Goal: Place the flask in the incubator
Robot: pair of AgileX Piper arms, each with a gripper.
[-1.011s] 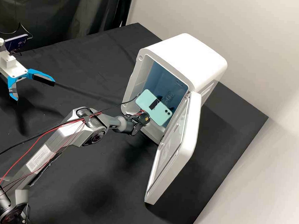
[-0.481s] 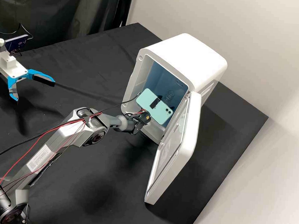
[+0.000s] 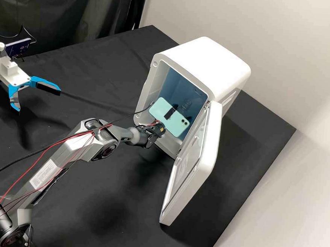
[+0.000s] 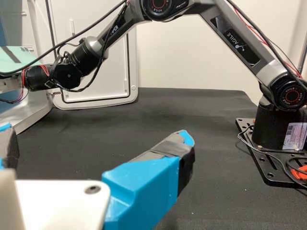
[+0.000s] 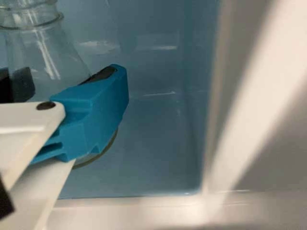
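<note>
While one flask (image 5: 45, 57) seems gripped, one incubator (image 3: 210, 62)

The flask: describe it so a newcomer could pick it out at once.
Find the white incubator on the black bench, its door swung open. Inside its pale blue chamber stands the flask. It is the one clear glass thing there, a wide cone narrowing to a rimmed neck.

A black cloth-covered bench (image 3: 100, 74) sits before a dark curtain (image 3: 67, 11) and a plain white wall (image 3: 276, 37).
</note>
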